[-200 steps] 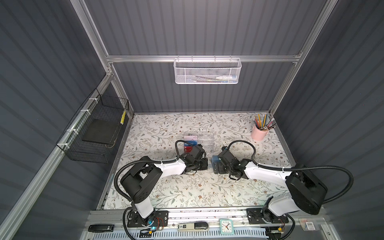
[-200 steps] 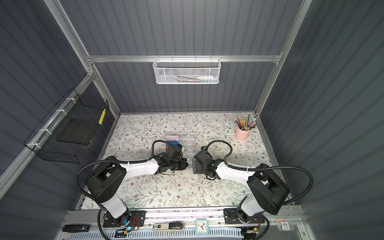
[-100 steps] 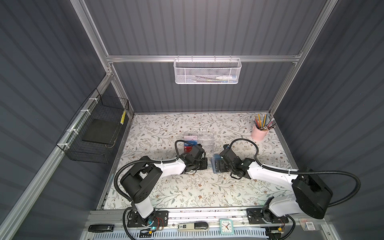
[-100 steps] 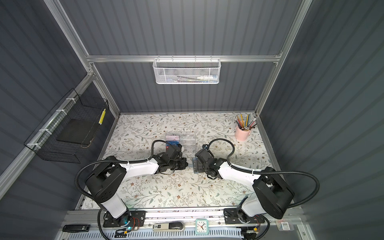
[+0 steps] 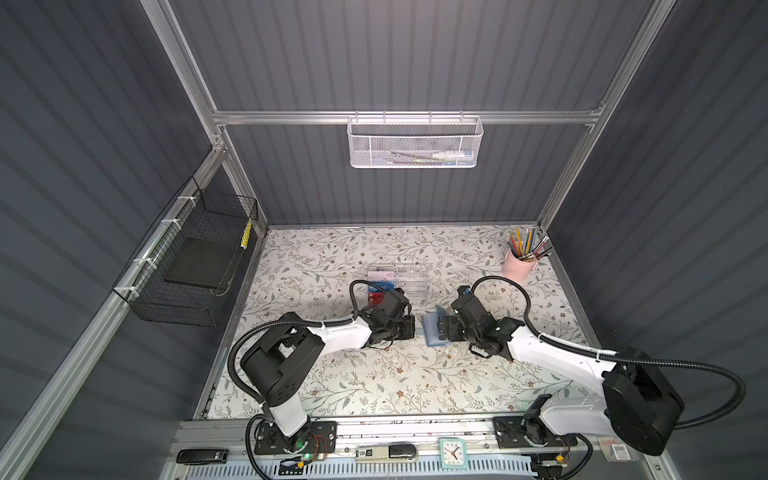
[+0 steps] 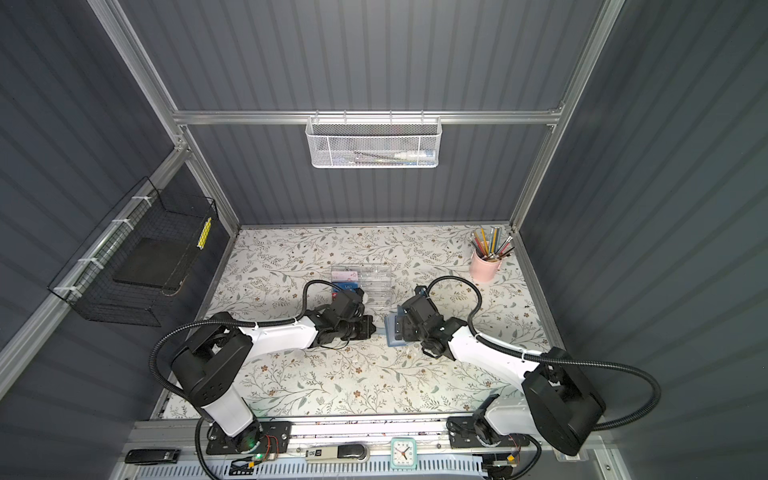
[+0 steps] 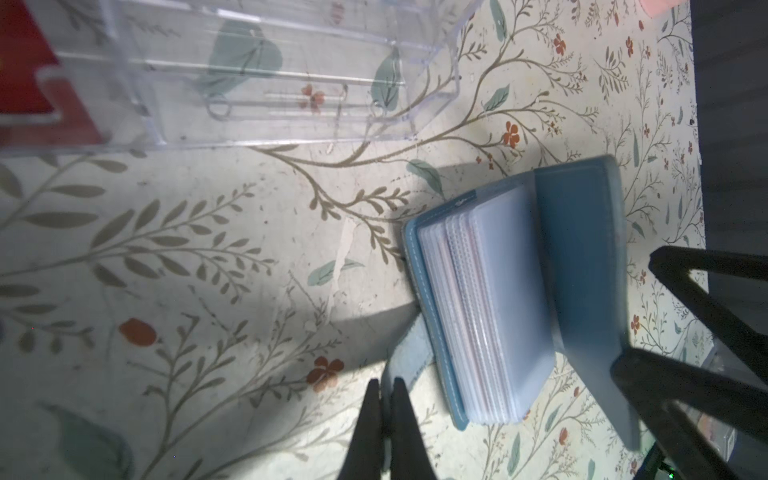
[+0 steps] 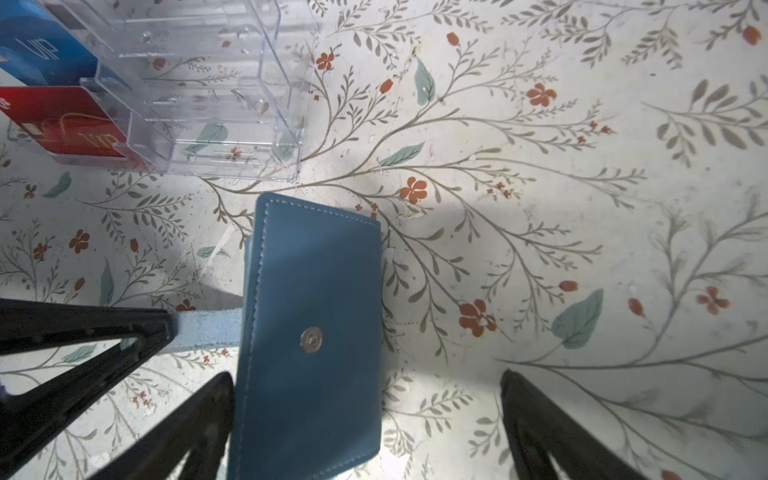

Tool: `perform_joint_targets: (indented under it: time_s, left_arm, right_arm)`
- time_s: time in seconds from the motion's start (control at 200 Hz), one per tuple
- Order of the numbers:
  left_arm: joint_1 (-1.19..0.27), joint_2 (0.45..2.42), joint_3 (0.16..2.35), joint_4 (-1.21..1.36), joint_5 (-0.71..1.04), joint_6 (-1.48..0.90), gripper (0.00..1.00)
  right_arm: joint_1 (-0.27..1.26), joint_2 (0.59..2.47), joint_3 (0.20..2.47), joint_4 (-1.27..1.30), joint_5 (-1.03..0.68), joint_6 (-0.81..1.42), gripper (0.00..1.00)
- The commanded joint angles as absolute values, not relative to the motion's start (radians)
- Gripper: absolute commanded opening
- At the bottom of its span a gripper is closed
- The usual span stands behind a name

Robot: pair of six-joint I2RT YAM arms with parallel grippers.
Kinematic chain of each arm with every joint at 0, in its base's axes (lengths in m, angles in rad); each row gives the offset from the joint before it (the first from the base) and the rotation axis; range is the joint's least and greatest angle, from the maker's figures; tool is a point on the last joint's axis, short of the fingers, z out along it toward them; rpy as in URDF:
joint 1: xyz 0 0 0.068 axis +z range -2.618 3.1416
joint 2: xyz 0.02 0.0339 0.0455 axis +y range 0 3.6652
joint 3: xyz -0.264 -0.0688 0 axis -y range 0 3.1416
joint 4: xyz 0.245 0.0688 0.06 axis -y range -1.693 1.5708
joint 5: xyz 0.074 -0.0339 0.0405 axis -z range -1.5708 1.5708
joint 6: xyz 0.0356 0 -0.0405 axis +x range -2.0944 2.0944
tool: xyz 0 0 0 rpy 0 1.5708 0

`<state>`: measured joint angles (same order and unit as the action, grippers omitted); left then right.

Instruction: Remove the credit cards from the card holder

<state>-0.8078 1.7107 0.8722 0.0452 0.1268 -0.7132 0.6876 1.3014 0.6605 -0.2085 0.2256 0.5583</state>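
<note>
The slate-blue card holder (image 5: 432,332) (image 6: 390,332) stands part open on the floral table between my two grippers. My left gripper (image 7: 385,384) (image 5: 411,326) is shut on its light-blue strap (image 8: 208,328). In the left wrist view the see-through sleeves (image 7: 490,307) fan out, pale, and I cannot tell what they hold. My right gripper (image 8: 365,374) (image 5: 444,328) is open and straddles the cover with the round snap button (image 8: 311,340), one finger (image 8: 208,415) close against the cover's edge. A bright blue credit card (image 8: 37,50) lies in the clear box.
The clear acrylic box (image 5: 405,282) stands just behind the holder, with a red VIP card (image 8: 62,120) and a pink-white card (image 5: 380,274) in it. A pink cup of pencils (image 5: 517,268) is at the back right. A black wire basket (image 5: 195,266) hangs on the left wall.
The right arm's elbow and upper links have swung out to the right. The right gripper has risen a little; the left gripper and the card holder have stayed where they were.
</note>
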Motion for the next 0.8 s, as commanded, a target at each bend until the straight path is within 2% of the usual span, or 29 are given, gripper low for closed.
perform_joint_targets:
  time_s: [0.0, 0.795]
  left_arm:
    - [-0.799, 1.693, 0.855, 0.027, 0.127, -0.701, 0.0]
    - [-0.793, 1.683, 0.834, 0.031, 0.125, -0.695, 0.0]
  right_arm:
    - [0.671, 1.275, 0.629, -0.215, 0.203, 0.537, 0.99]
    - [0.547, 1.179, 0.561, -0.235, 0.155, 0.512, 0.99]
